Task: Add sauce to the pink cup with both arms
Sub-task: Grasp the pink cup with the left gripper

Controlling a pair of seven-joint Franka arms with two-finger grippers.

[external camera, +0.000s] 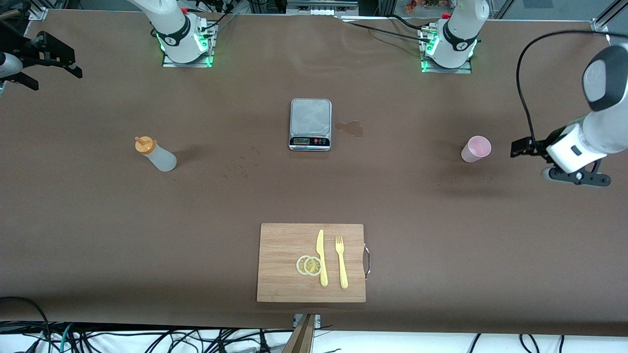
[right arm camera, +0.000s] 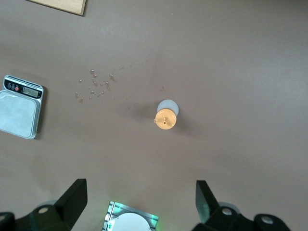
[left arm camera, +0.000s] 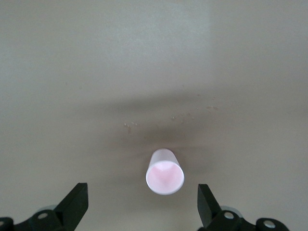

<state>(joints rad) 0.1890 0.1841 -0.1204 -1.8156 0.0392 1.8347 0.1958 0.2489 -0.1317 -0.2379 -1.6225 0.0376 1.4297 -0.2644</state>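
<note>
Board (external camera: 289, 274) of wood, nearest the front camera, carrying knife (external camera: 322, 257), fork (external camera: 341, 261) and two lemon slices (external camera: 309, 265). Scale (external camera: 310, 123), landmark at mid tabletop (external camera: 98, 235), farther than the board; small wet stain (external camera: 351, 128) just beside it. Sauce (external camera: 155, 155), upright, well apart from the scale toward the right arm's end, bare tabletop all round. Pink cup (external camera: 476, 148), upright, well apart from the scale toward the left arm's end. Left hand (external camera: 521, 147), fingers apart, empty, near the cup, its arm partly cut off. Right hand (external camera: 56, 54), fingers apart, empty, raised at the tabletop's edge, partly cut off.
</note>
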